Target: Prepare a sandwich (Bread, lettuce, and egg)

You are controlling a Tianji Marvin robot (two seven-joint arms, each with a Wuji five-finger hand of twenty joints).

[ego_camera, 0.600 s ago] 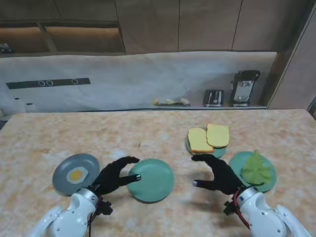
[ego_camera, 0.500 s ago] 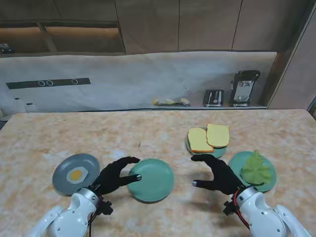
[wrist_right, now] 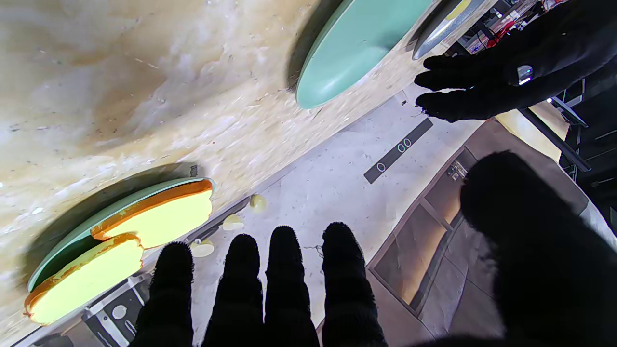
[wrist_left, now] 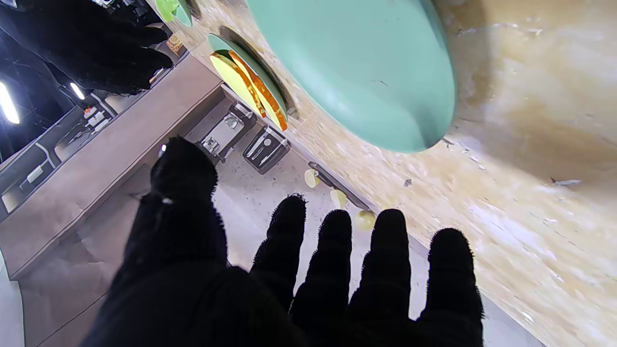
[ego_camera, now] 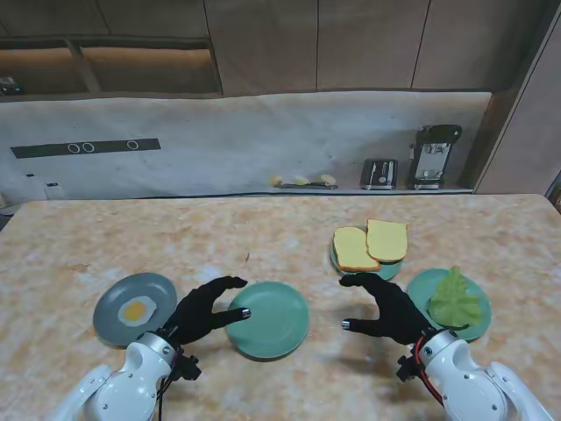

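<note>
Both hands: my black-gloved left hand (ego_camera: 200,313) and right hand (ego_camera: 391,310) hold nothing, fingers (wrist_left: 332,255) spread.
Left thumb: over empty round green plate (ego_camera: 268,319).
Bread: two yellow slices (ego_camera: 370,243), far plate.
Hands: no contact with the beige counter (ego_camera: 263,237).

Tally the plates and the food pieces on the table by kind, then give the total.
Green plates: 3
Grey plate: 1
Bread slices: 2
Lettuce: 1
Fried egg: 1
Total: 8

Egg plate (ego_camera: 134,309) left, empty plate (ego_camera: 270,319) centre, bread plate (ego_camera: 369,245) and lettuce plate (ego_camera: 451,301) right.
</note>
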